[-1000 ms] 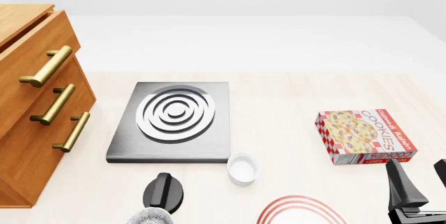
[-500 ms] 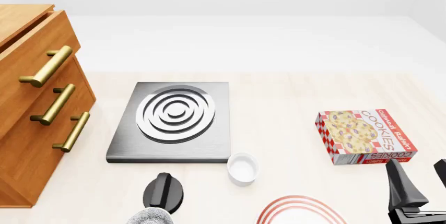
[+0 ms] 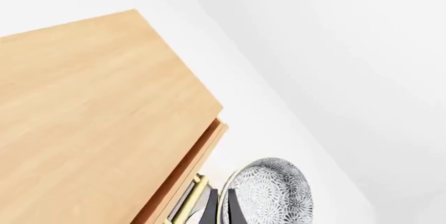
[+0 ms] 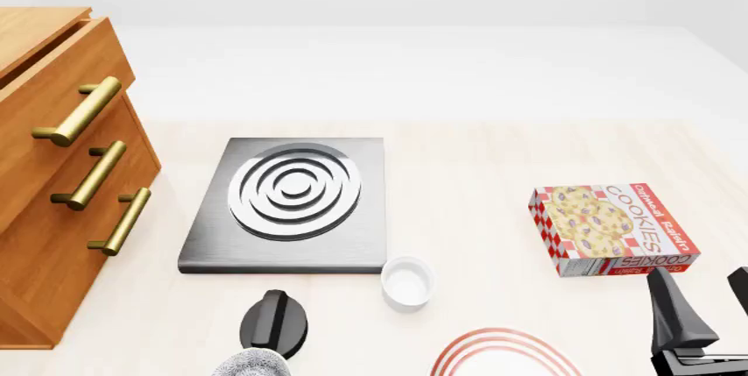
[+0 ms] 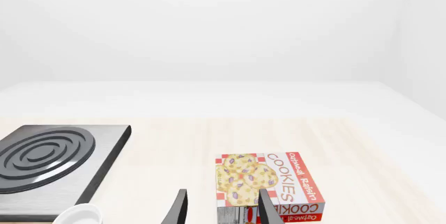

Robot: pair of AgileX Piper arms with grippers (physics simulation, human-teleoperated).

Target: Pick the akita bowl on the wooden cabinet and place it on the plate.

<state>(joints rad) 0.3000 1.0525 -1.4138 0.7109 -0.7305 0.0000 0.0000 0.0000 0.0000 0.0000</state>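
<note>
The akita bowl (image 3: 273, 192), speckled black and white, hangs tilted beside the wooden cabinet (image 3: 91, 125), off its top. My left gripper (image 3: 221, 207) is shut on its pale rim, one finger on each side. In the front view only a sliver of another bowl (image 4: 251, 364) shows at the bottom edge, under the stove's dark knob. The plate (image 4: 503, 351) with red rings lies to its right, cut off by the bottom edge. My right gripper (image 5: 223, 211) stands open and empty near the cookies box; it also shows at the front view's lower right (image 4: 707, 304).
A grey square stove plate (image 4: 292, 201) with silver rings lies mid-table. A small white cup (image 4: 407, 282) stands just in front of it, between the other bowl and plate. A cookies box (image 4: 610, 229) lies at the right. The cabinet (image 4: 59, 174) fills the left side.
</note>
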